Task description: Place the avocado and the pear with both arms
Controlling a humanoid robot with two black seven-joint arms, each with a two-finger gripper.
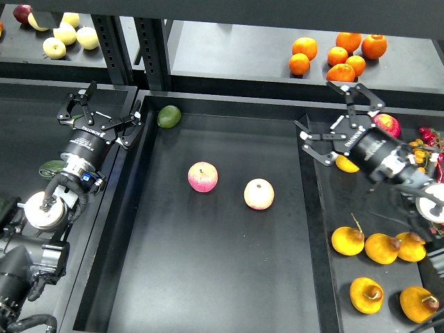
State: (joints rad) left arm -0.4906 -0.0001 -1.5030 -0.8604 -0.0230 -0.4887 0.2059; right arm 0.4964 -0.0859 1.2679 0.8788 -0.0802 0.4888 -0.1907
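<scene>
Hovering w/ both tools spread wide, holding nothing: left tool (99,114), right tool (338,123). Avocado (168,116) lies already in the tray (208,277); right should drop squarely over a pear (347,240) before closing.

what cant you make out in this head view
- Dark green fruit in the left bin: mostly hidden behind the left arm.
- Yellow-orange fruit under the right gripper: partly covered by it.
- Red and yellow items at the right edge: cut off and behind the right arm.
</scene>
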